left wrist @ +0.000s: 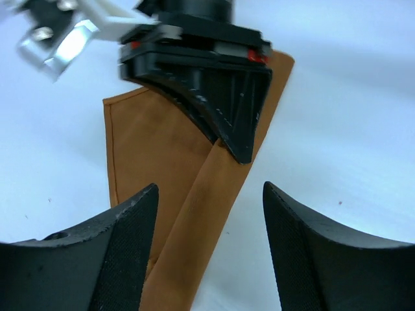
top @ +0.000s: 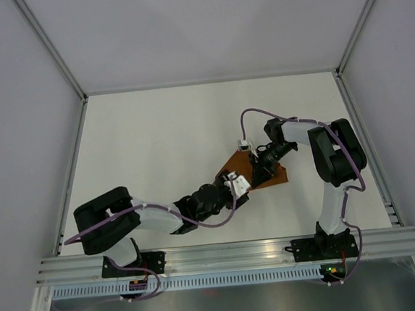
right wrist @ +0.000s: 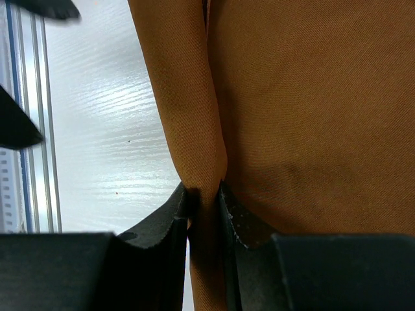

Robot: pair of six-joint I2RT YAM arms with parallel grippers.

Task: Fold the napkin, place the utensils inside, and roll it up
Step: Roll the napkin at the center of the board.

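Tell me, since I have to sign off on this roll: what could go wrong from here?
1. The right tool pinches only a narrow ridge of the napkin; a pull could slip it free and loosen the fold.
2. The left tool stands open over that fold, just short of the right tool; if it moves forward, the two might collide.

Nothing could be read in any view. No lettering, label, brand, number or sign showed on the napkin (left wrist: 149,149), the left gripper (left wrist: 209,188), the right gripper (right wrist: 204,191) or the table (top: 154,131). The small red marks on the right gripper's body in the left wrist view carried no legible characters.
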